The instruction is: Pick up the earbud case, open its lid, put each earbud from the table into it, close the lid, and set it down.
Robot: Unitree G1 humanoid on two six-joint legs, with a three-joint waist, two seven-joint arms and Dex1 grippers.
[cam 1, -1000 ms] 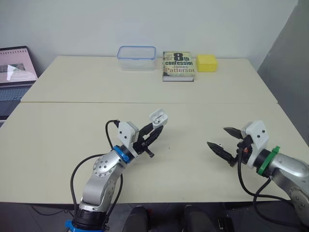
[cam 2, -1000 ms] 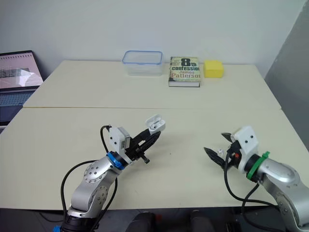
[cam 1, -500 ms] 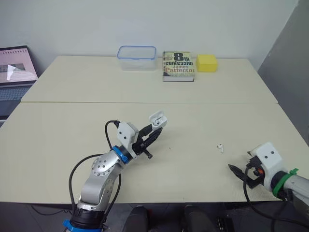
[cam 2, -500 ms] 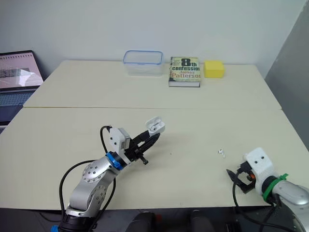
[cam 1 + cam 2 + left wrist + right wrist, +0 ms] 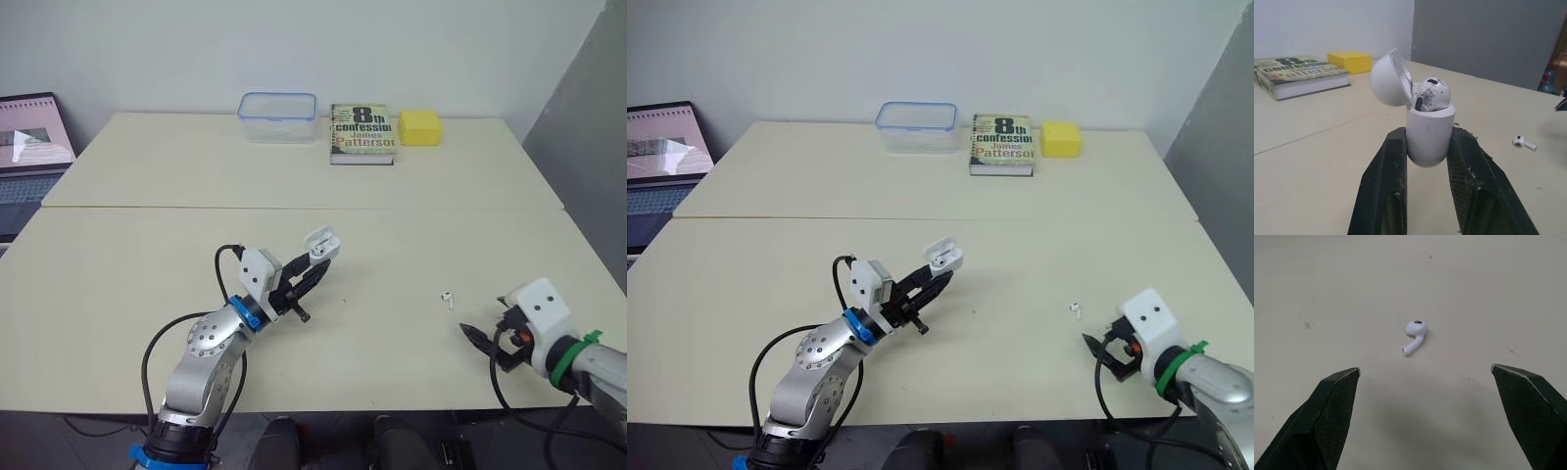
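Earbud case: I take the white earbud case [image 5: 1430, 137] as my reference point. It is held upright, lifted above the pale worktop [image 5: 147, 274].
Left fingers: the two black left fingers [image 5: 1383, 186] clamp the lower body of the case, one on each side.
Lid: the rounded lid [image 5: 1390, 78] is swung open and leans back from the hinge, so the top of the case is exposed.
Seated earbud: one earbud [image 5: 1431, 94] sits in the case, its head rising above the rim just beside the open lid.
Loose earbud: a second white earbud [image 5: 1414, 335] lies on its side on the worktop. It is well apart from the case, on the robot's right of it and a little nearer the robot.
Right fingers: the right fingers [image 5: 1327, 411] are spread wide and grip nothing. They hover low, farther right of the case than the loose earbud and nearer the robot, with the earbud lying beyond their tips.
Book: a paperback book [image 5: 361, 132] lies flat far beyond the case, by the wall.
Container: a clear container with a blue rim [image 5: 278, 117] stands far beyond the case, slightly to its left.
Yellow block: a yellow block [image 5: 418, 126] sits far beyond the case, to its right.
Laptop: an open laptop [image 5: 29, 157] is far to the left of the case, past the worktop's edge.
In the way: from the left wrist view, the case and its lid cover part of the worktop behind them.
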